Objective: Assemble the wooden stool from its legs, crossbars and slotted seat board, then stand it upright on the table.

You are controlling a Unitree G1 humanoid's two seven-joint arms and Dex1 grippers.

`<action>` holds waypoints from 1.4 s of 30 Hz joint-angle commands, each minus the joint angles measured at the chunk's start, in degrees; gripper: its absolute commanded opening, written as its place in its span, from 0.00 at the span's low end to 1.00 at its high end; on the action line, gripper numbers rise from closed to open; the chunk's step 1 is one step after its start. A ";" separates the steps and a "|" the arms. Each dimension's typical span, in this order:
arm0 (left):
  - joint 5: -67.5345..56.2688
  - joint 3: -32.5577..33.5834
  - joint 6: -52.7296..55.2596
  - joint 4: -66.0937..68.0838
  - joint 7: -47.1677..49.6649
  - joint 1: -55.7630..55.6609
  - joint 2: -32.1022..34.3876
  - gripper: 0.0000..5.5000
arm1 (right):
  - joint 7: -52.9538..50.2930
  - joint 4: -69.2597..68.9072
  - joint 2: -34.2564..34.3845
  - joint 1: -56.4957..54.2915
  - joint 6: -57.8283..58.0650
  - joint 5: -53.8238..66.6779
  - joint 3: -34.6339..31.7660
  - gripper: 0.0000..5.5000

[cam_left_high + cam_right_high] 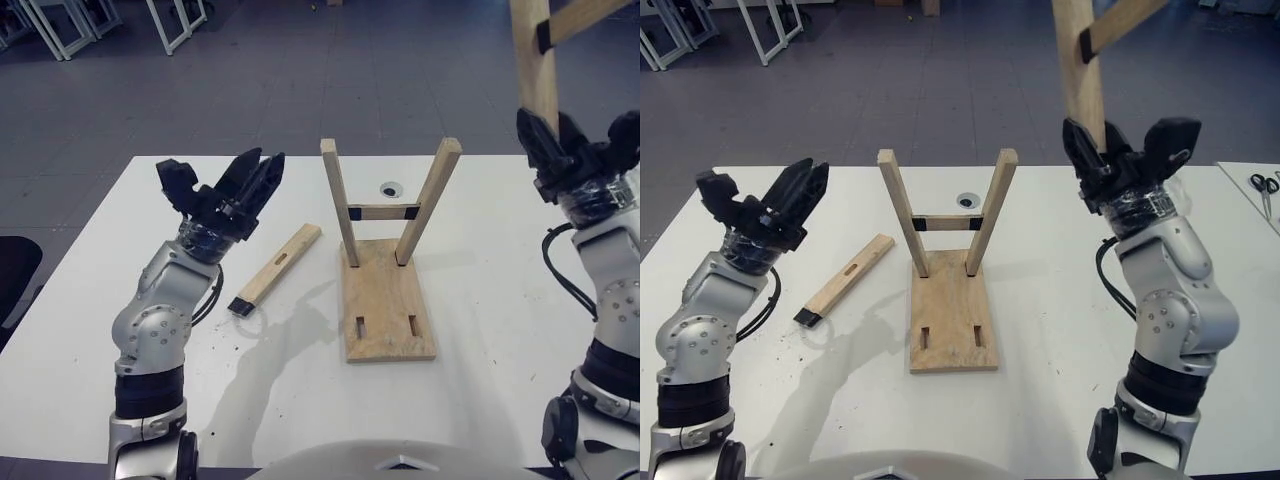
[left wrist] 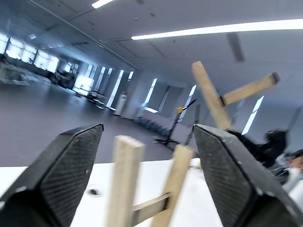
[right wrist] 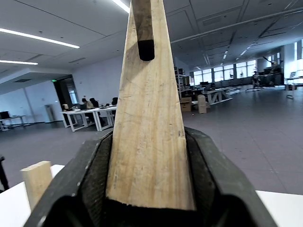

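The slotted seat board (image 1: 388,305) lies flat mid-table with a pair of legs (image 1: 340,200) joined by a crossbar (image 1: 384,212) standing in its far slots. A loose leg (image 1: 278,265) lies to its left. My right gripper (image 1: 1127,158) is raised at the right, shut on a second leg-and-crossbar piece (image 1: 1082,60) that points upward, seen close as the leg (image 3: 149,118) between the pads. My left gripper (image 1: 262,172) hovers open above the table's left side, holding nothing; the standing legs (image 2: 125,179) show between its fingers (image 2: 66,170).
A round cable hole (image 1: 390,188) sits in the table behind the standing legs. Scissors (image 1: 1265,185) lie on a neighbouring table at the far right. White desk frames (image 1: 175,20) stand on the floor beyond.
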 commanded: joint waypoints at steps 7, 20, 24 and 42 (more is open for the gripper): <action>-23.21 -1.97 14.10 -5.37 7.24 -4.13 1.66 0.70 | 3.57 -2.28 -2.38 -5.03 13.24 28.35 2.89 0.37; -40.36 -5.07 19.72 -4.10 10.22 -9.44 3.24 0.88 | 16.13 1.66 -5.70 -1.26 19.33 41.34 10.65 0.37; -38.22 -6.43 21.30 -4.82 7.71 -10.32 4.48 0.88 | 17.50 2.43 -5.98 -1.43 20.42 41.11 12.94 0.37; -28.12 -5.15 21.61 -2.24 -3.22 -11.29 6.07 0.58 | 20.25 3.38 -8.27 1.76 20.38 37.44 15.61 0.37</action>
